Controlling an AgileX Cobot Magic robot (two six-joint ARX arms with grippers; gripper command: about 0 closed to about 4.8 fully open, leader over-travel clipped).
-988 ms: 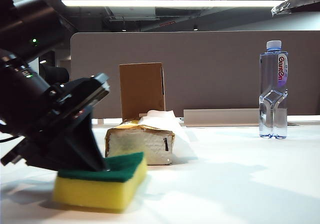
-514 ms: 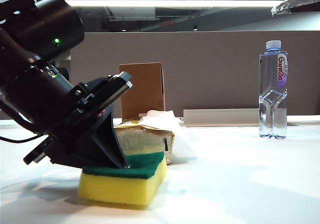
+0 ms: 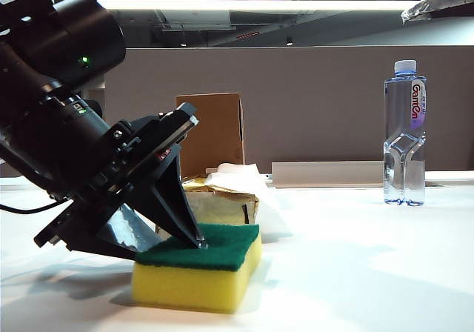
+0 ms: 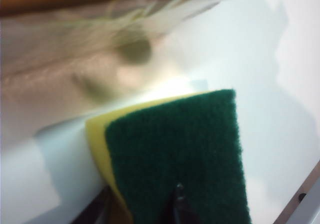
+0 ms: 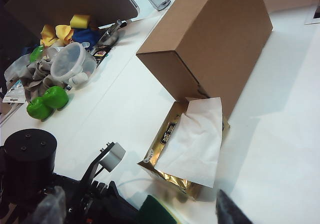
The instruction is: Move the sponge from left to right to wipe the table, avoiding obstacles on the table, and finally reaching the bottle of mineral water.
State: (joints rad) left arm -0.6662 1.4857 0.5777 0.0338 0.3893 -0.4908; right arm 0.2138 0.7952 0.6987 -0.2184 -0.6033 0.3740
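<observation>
Yellow foam sponge [image 3: 198,279]: porous body, coarse matt green scouring layer. White table [image 3: 355,258]: smooth, slight sheen. Gold tissue pack [image 5: 186,149]: glossy film. Brown cardboard box [image 5: 210,39]: matt. Clear plastic bottle [image 3: 405,133]: glossy.

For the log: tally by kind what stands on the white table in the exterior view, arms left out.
Sponge: 1
Tissue pack: 1
Cardboard box: 1
Bottle of mineral water: 1
Total: 4
The left gripper presses on the sponge's green top; the right gripper shows as two dark fingertips in its wrist view.
</observation>
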